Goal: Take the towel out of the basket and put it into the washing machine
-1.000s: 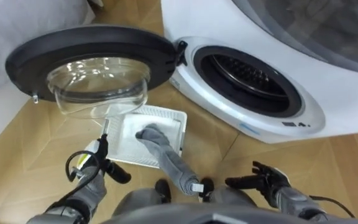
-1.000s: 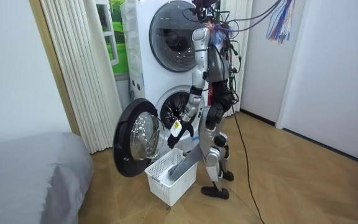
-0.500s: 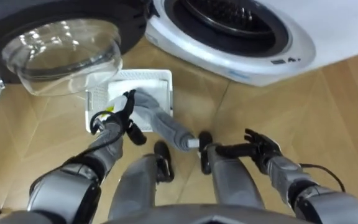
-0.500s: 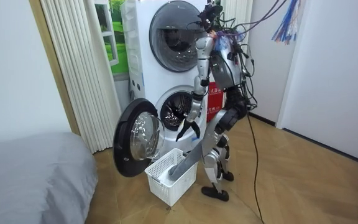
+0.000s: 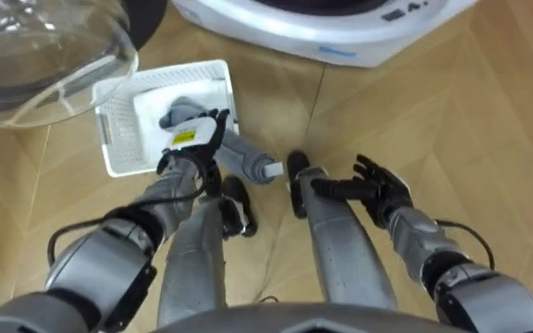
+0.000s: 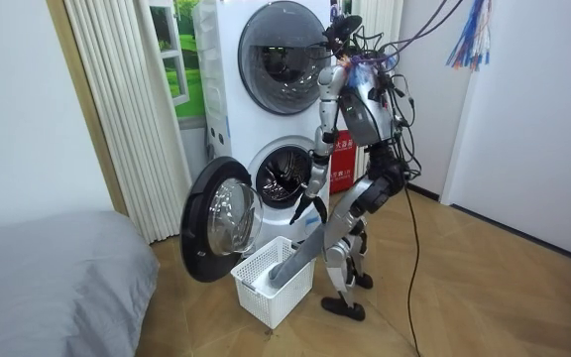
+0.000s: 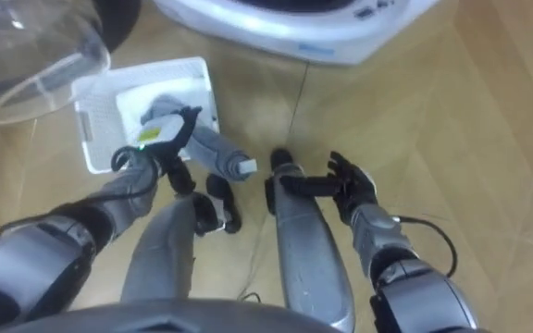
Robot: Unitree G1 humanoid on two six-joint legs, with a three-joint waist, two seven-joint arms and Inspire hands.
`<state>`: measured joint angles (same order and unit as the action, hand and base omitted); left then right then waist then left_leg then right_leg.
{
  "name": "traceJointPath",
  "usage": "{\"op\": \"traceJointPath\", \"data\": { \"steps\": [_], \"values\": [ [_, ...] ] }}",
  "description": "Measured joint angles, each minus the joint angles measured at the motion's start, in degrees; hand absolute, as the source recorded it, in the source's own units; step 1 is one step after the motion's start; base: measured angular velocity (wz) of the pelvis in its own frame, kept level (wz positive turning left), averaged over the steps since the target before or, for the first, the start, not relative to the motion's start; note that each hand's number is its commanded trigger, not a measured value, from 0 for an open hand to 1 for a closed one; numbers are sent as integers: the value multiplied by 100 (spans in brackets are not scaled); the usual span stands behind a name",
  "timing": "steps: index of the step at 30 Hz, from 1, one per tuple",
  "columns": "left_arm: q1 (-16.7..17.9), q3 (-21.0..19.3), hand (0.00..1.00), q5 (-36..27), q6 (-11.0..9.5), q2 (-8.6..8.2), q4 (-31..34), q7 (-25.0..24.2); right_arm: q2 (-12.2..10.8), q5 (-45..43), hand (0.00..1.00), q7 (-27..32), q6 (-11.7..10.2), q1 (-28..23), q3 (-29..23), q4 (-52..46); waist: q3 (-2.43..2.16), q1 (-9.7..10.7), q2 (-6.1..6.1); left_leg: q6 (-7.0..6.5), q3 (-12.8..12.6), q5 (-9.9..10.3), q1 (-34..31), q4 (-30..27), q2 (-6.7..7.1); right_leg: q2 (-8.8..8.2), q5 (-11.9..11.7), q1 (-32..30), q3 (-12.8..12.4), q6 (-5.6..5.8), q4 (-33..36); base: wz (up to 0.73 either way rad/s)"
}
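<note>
A grey towel (image 5: 240, 155) lies in the white laundry basket (image 5: 119, 134) and hangs over its near rim toward my feet. My left hand (image 5: 192, 141) hovers over the towel at that rim, fingers relaxed and holding nothing. Out to the right, above the wood floor, my right hand (image 5: 378, 188) is spread open and empty. The washing machine's white front (image 5: 315, 35) runs along the top edge, and its glass door (image 5: 48, 48) stands swung open at the upper left. In the room view I stand bent forward in front of the open drum (image 6: 283, 182), with the basket (image 6: 269, 288) at my feet.
A second machine (image 6: 276, 48) is stacked above the washer. A grey bed (image 6: 48, 288) fills the room view's lower left, with a pleated curtain (image 6: 127, 109) behind the open door (image 6: 216, 223). Bare wood floor (image 5: 489, 139) spreads to my right.
I have bent further forward and the eye views have tipped down, so the drum has slid out of the top. My left hand has come down from beside the basket to over the towel.
</note>
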<state>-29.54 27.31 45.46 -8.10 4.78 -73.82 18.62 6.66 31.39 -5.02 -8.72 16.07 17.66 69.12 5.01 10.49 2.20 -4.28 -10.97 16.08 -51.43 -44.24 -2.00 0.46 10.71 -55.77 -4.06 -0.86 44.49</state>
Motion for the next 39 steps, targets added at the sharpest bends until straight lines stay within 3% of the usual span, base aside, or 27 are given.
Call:
{"op": "traceJointPath", "data": {
  "steps": [9, 21, 23, 25, 34, 39],
  "values": [
    [-236, 620, 0, 200, 54, 78, 14, 334, -33, 594, 0, 17, -76, 112, 377, -568, 14, 166, 4, 16, 1, 466, -1050, -1192, -147, 69, 414, -1075, -20, -38, 1165, 1],
    [-505, 861, 0, 245, 51, 282, -42, 366, -214, 1084, 0, -129, -224, 254, 602, -810, 42, 649, -72, 29, 65, 671, -1760, -1777, -243, 76, 584, -1746, 114, -107, 1669, 0],
    [-498, 970, 13, 223, 52, 280, -61, 311, -213, 1250, 0, -203, -226, 254, 617, -811, 46, 664, -80, 13, 79, 680, -1832, -1827, -236, 76, 600, -1810, 113, -105, 1715, 0],
    [-499, 1078, 100, 223, 51, 283, -60, 231, -213, 1349, 0, -230, -218, 283, 627, -811, 46, 655, -80, 4, 102, 691, -1919, -1865, -236, 83, 609, -1883, 123, -105, 1733, 0],
    [-467, 1468, 100, 94, 60, 288, -167, -209, -218, 1459, 0, -265, -223, 440, 663, -671, 37, 637, -97, -6, 170, 710, -2138, -1917, -222, 63, 616, -2058, 183, -93, 1738, 0],
    [-543, 1716, 100, -114, 159, 376, -157, -465, -256, 1549, 0, -248, -238, 470, 826, -637, 23, 664, -207, -5, 152, 709, -2111, -1867, -229, 65, 622, -2050, 170, -101, 1709, 0]
  ]
}}
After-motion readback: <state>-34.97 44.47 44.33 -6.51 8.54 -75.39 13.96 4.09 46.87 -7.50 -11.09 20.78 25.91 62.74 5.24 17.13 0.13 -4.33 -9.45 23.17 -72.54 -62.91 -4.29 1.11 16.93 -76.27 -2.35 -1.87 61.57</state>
